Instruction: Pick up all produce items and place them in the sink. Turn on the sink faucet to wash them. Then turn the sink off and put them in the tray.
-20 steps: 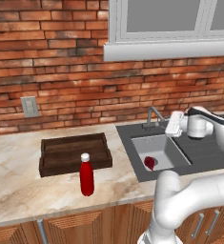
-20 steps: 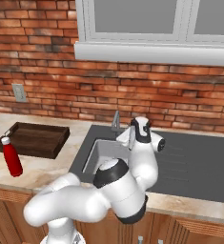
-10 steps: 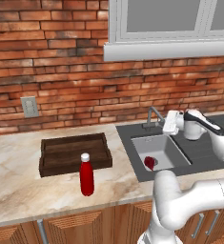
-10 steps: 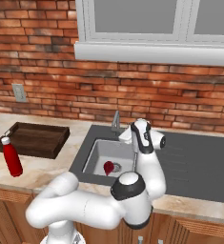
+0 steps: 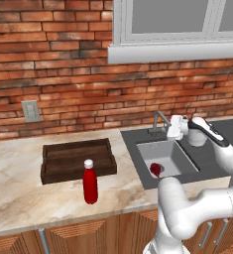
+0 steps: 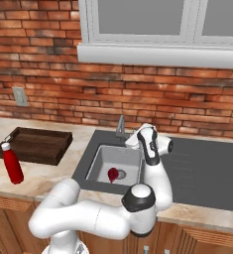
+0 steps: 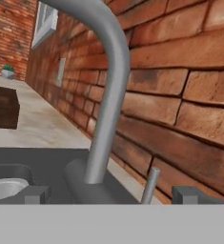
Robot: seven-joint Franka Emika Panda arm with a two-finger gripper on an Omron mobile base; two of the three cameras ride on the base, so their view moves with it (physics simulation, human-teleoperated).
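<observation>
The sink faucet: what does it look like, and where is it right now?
The sink faucet is a thin grey tap, metal by its look, with a bent spout and a small lever beside its round base. It stands upright on the dark surround behind the sink, before the brick wall. The open gripper is close by it; contact cannot be judged.

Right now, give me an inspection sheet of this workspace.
Surface: marble counter with wood cabinets below.
Job's things: dark-red fruit lies in the sink near the drain; tray sits left of the sink, nothing in it; faucet at the sink's back edge, no water seen.
Clutter: red bottle stands in front of the tray.
Grippers: tool open, holds nothing, close beside the faucet, facing it.
Cables: nothing seen.
Surroundings: brick wall, window, wall outlet.
</observation>
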